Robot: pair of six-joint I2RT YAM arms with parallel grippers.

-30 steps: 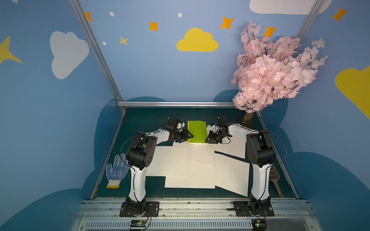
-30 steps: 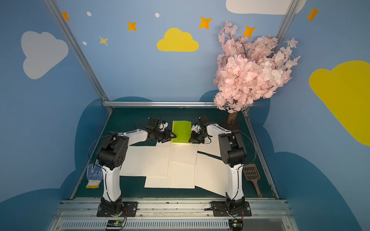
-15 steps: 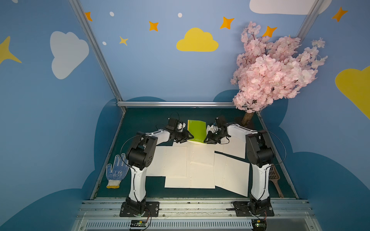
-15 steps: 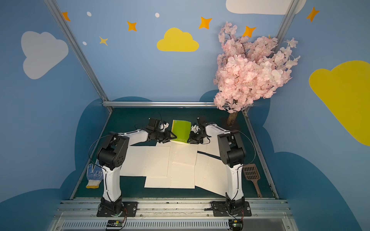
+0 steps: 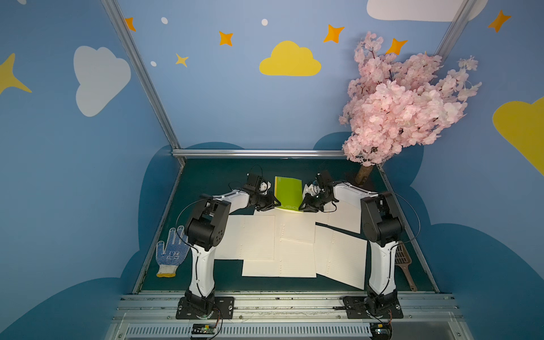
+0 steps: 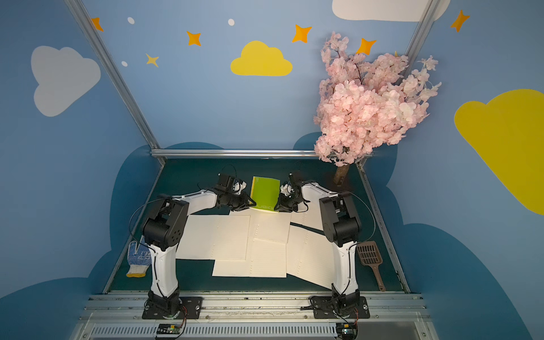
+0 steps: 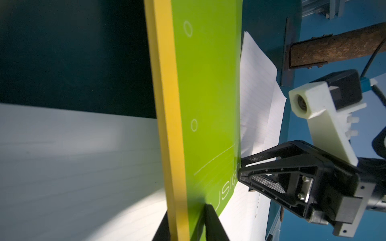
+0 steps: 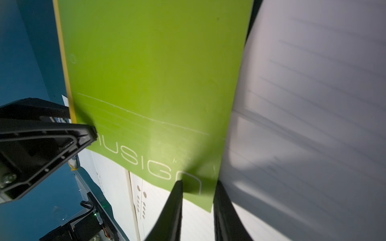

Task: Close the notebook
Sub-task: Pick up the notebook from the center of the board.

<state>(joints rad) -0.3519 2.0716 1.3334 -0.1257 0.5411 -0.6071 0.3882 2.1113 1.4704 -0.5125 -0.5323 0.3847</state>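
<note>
Right claw (image 5: pixel 301 206) on notebook (image 5: pixel 288 190), spine leftward

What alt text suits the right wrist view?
A green notebook fills the frame, the right claw pinching its cover's lettered corner. The left claw grips the yellow edge; lined pages curve beside the cover.

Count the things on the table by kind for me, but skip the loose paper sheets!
Robot arms: 2 (left arm, right arm)
Green notebook: 1
Dotted work glove: 1
Brown slotted scoop: 1
Pink blossom tree: 1
Total: 6
</note>
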